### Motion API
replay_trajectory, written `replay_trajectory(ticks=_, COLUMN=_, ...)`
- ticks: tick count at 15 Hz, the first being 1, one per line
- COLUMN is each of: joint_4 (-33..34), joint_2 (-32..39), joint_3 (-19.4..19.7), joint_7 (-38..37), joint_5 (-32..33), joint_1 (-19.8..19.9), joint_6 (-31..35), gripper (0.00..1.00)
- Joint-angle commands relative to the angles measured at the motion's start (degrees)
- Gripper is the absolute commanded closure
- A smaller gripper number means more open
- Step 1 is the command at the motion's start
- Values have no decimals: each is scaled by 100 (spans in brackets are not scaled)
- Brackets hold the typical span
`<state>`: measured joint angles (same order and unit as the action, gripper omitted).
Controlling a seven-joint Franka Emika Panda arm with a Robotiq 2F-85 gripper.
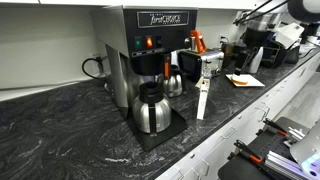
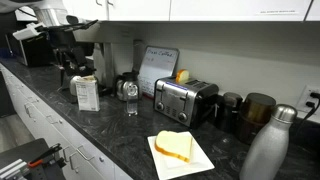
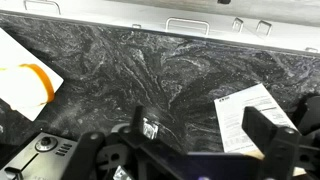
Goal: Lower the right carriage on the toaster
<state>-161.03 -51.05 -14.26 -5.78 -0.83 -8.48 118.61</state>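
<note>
Steel skin and a dark side panel mark the toaster (image 2: 185, 100) as a stiff, boxy appliance, likely light enough to skid on the polished stone counter (image 2: 115, 130) if pushed sideways, so I judge that force should go straight down. Its shiny shell looks slippery and offers little to grasp. The place to take hold is the right carriage lever on the end face, which probably rides against a spring and latches at the bottom of its travel, so it is better pressed from above with one fingertip than pinched. That lever is too small to pick out here. The toaster stands against the back wall at mid-counter, behind a slice of bread (image 2: 175, 147) on a white sheet, and in an exterior view it sits just beside the tall coffee brewer (image 1: 145, 50). The pincer (image 3: 203, 125) shows in the wrist view with its two dark fingers (image 3: 143, 122) spread wide and nothing between them, hanging over bare counter near a printed sheet (image 3: 245, 115); I cannot make out the toaster for certain in that view. In an exterior view the arm (image 2: 45, 15) is over the middle of the counter, close to the toaster, with a small carton (image 2: 87, 92) standing on its other side, so only a short reach seems needed before any contact
</note>
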Motion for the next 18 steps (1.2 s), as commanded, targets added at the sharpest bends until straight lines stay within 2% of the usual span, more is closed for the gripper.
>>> replay_trajectory(ticks=1, joint_4=-6, joint_2=25, joint_3=71, joint_7=-57, joint_5=69, joint_1=-75, joint_6=-17, gripper=0)
replay_trajectory(ticks=5, joint_4=22, joint_2=-11, joint_3=232, joint_7=-97, joint_5=135, joint_1=137, joint_6=12, gripper=0)
replay_trajectory(ticks=9, joint_4=70, joint_2=-38, joint_3=564, joint_7=-122, joint_5=380, joint_1=586, joint_6=24, gripper=0)
replay_trajectory(ticks=12, joint_4=91, joint_2=33, joint_3=818, joint_7=-106, joint_5=842, joint_1=1117, joint_6=117, gripper=0)
replay_trajectory(ticks=16, joint_4=89, joint_2=195, joint_3=917, joint_7=-223, joint_5=1677, joint_1=1773, joint_6=315, gripper=0)
replay_trajectory(ticks=18, joint_4=90, joint_2=260, joint_3=984, joint_7=-340, joint_5=1941, joint_1=1976, joint_6=459, gripper=0)
